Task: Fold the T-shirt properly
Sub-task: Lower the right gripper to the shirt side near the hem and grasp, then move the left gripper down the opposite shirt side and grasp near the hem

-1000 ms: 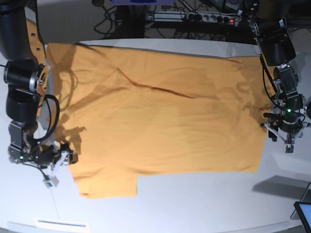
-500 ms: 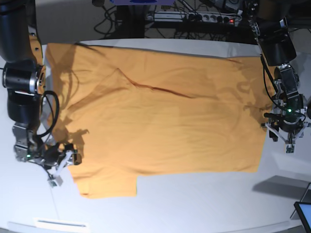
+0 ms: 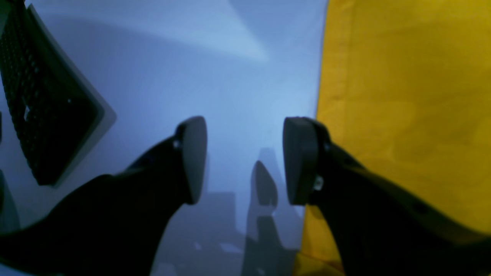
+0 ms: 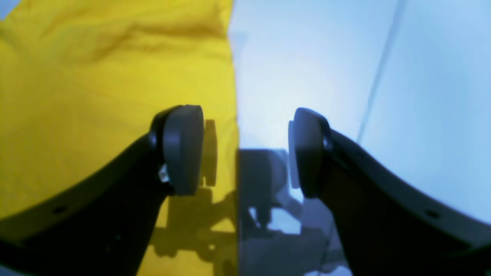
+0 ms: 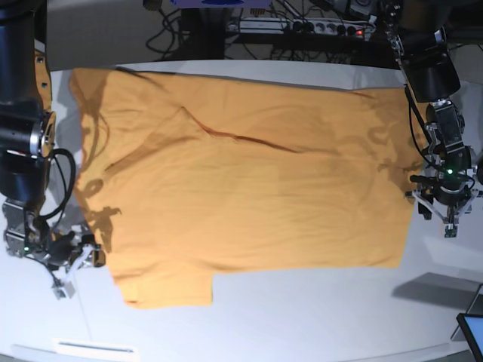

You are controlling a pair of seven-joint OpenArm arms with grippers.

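Note:
The orange-yellow T-shirt (image 5: 249, 173) lies spread flat on the white table (image 5: 317, 317), with a long crease across its upper half. My left gripper (image 5: 447, 219) is open at the shirt's right edge. In the left wrist view it (image 3: 245, 161) hangs over bare table, one finger (image 3: 301, 161) above the shirt's hem (image 3: 402, 96). My right gripper (image 5: 72, 268) is open beside the shirt's lower left edge. In the right wrist view it (image 4: 245, 151) straddles the cloth's edge (image 4: 96, 96), one finger over cloth and one over table. Neither holds anything.
A power strip and cables (image 5: 302, 26) run along the back behind the table. A dark screen corner (image 5: 472, 332) shows at the bottom right. A white strip (image 5: 94, 348) lies at the table's front left. A black perforated part (image 3: 42, 107) fills the left wrist view's left side.
My right arm has moved left and slightly down, drawing its gripper away from the shirt's lower left edge. The left arm and the shirt have stayed put.

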